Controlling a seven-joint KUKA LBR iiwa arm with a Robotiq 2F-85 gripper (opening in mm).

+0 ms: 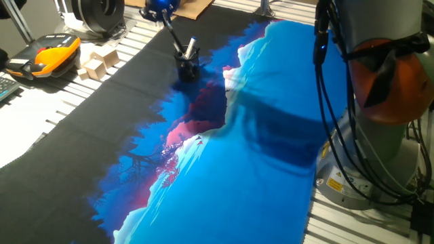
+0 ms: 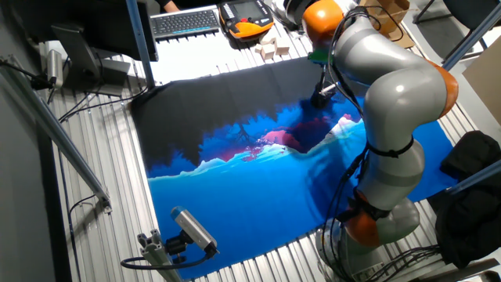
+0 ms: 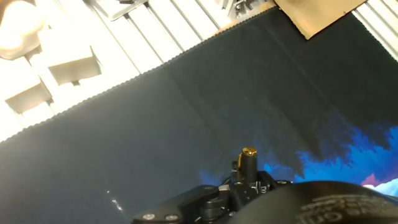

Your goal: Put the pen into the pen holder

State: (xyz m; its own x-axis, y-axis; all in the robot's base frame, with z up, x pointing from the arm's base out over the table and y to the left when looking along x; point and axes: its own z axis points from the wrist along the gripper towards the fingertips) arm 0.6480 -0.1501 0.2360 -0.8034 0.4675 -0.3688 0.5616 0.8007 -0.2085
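Note:
In one fixed view my gripper (image 1: pixel 161 9) sits at the top edge, mostly cut off, and looks shut on the upper end of the slender dark pen (image 1: pixel 173 35). The pen slants down to the right, its lower end at the mouth of the squat black pen holder (image 1: pixel 188 70). A thicker whitish pen (image 1: pixel 192 46) stands in the holder. The holder rests on the black part of the cloth (image 1: pixel 129 115). In the hand view a dark, gold-tipped stub (image 3: pixel 248 159) rises at the bottom centre. In the other fixed view my arm (image 2: pixel 391 86) hides the gripper.
Pale wooden blocks (image 1: pixel 98 62) lie left of the cloth and show in the hand view (image 3: pixel 62 68). An orange-black device (image 1: pixel 51 54) lies beyond them. A cardboard sheet (image 3: pixel 317 12) lies at the far edge. A keyboard (image 2: pixel 184 21) sits at the back.

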